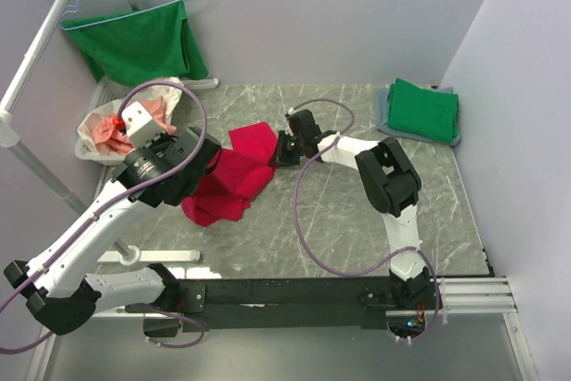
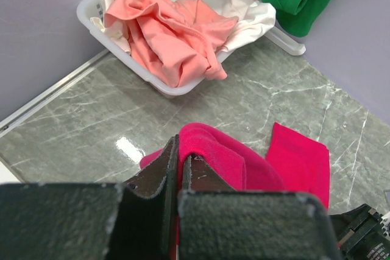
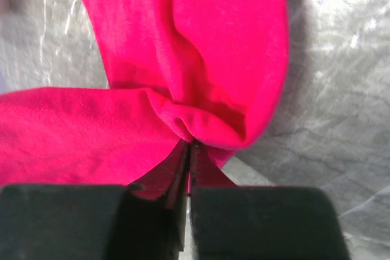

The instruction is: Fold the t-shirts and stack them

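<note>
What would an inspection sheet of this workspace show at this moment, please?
Surface: grey marbled table, glossy.
Job's things: red t-shirt crumpled mid-table; folded green t-shirt lying on grey t-shirt, far right corner.
Clutter: white basket of pink and white laundry, far left; green garment on a hanger behind it.
End effectors: left end effector and right end effector both shut on the red t-shirt.
Cables: purple cables loop off both arms.
Surroundings: pale lilac walls; white rack pole at left.

Bright, even light; blurry near foreground.
</note>
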